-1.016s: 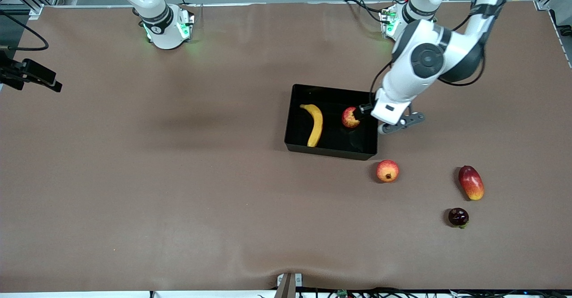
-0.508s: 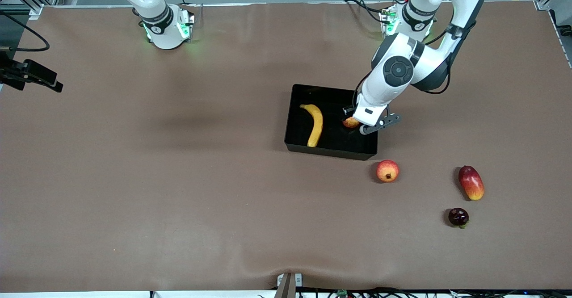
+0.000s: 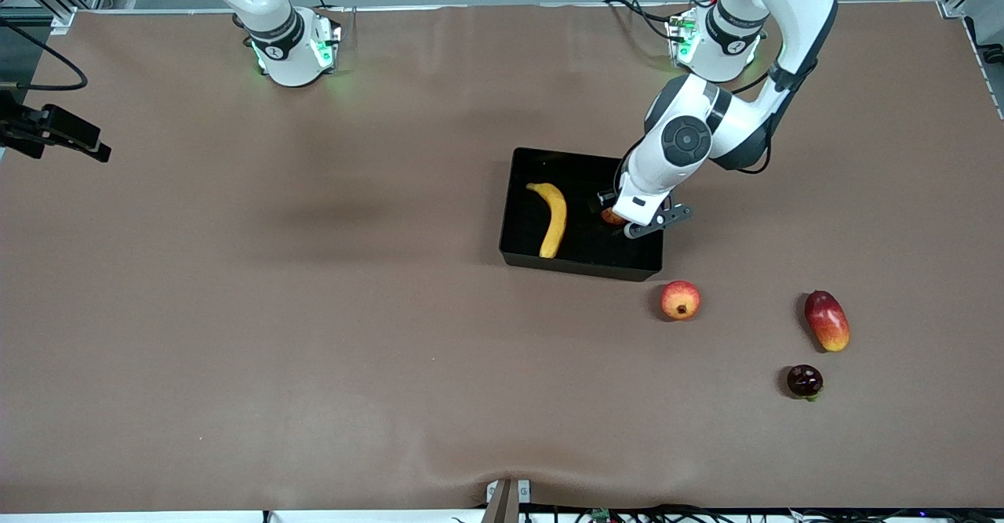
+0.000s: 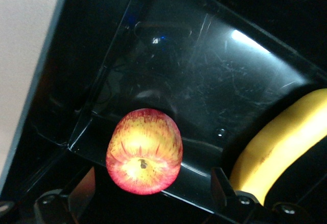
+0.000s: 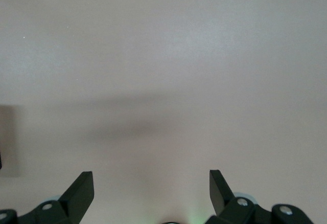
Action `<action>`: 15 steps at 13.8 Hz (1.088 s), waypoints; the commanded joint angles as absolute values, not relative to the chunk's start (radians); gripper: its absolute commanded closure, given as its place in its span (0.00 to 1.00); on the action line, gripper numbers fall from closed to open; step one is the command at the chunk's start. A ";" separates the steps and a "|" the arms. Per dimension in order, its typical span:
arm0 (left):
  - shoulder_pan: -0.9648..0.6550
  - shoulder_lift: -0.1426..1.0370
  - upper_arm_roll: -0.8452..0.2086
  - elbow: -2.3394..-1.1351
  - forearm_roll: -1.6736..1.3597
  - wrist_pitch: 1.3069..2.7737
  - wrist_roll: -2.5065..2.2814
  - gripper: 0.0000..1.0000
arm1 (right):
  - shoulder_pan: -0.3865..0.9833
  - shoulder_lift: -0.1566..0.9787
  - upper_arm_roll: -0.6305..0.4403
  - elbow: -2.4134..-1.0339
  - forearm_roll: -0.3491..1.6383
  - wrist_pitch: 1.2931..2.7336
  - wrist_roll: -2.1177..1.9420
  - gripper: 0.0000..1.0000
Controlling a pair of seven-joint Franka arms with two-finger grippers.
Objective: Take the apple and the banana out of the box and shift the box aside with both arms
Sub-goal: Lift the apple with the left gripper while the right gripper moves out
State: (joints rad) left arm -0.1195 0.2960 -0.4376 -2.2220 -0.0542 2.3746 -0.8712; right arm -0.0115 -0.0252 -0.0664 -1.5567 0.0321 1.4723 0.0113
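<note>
apple (image 4: 144,151) in box (image 3: 521,252), at its end toward left arm | banana (image 3: 551,218) beside | my left hand (image 4: 148,198) spread wide, straddling apple, nothing gripped | I'd centre before closing | right hand (image 5: 151,191) open, empty, waiting

White jointed arms (image 3: 725,127) with black bands, grey round caps, green-lit bases.

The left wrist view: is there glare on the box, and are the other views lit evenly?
Left wrist view: bright glare streaks on the glossy box; the apple stays clear. Front view: even light, soft shadows beside the fruits on the table. Right wrist view: a pale, washed-out table with one faint shadow band.
</note>
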 commanded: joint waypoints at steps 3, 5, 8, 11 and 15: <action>-0.126 0.348 -0.437 -2.226 0.008 2.402 -0.887 0.00 | -0.012 -0.048 -0.063 -1.577 0.020 1.474 0.012 0.00; -0.126 0.357 -0.437 -2.223 0.008 2.404 -0.887 0.00 | -0.011 -0.048 -0.063 -1.578 0.020 1.476 0.012 0.00; -0.127 0.379 -0.436 -2.220 0.023 2.427 -0.887 0.00 | -0.009 -0.048 -0.063 -1.578 0.020 1.474 0.014 0.00; -0.127 0.390 -0.436 -2.218 0.046 2.430 -0.887 0.16 | -0.009 -0.048 -0.063 -1.578 0.020 1.476 0.014 0.00; -0.126 0.385 -0.436 -2.210 0.046 2.430 -0.887 0.96 | -0.014 -0.046 -0.063 -1.577 0.020 1.488 0.012 0.00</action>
State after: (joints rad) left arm -0.1199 0.3850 -0.4381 -2.2180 0.0221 2.4159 -0.8710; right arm -0.0109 -0.0252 -0.0656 -1.5582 0.0321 1.4763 0.0113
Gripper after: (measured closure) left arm 0.282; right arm 0.000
